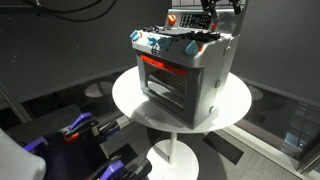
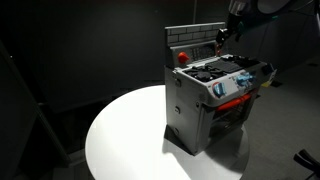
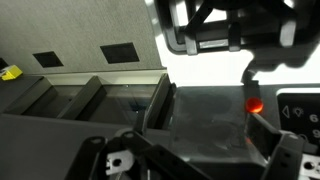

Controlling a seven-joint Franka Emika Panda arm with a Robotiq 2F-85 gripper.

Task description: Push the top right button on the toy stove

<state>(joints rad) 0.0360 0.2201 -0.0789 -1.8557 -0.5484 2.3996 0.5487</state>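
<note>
While the toy stove (image 2: 215, 95) sits on the white bench (image 2: 120, 135), your jaws hang by its back panel (image 2: 195, 40), far right; you can't tell their gap.

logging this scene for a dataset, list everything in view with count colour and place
toy stove: 1, silver-grey with a dark oven window under a red handle, on the table
round table: 1, white, centre of both exterior views
back panel: 1, grey, upright at the stove's rear
red button: 1, red, at one end of the back panel
burners: black, on the stove top, count unclear
knobs: several, blue and white, along the stove's front edge
blue-and-black gear: too dark to identify, low beside the table in an exterior view
gripper: 1, black, above the stove by the back panel; open or shut cannot be told
</note>
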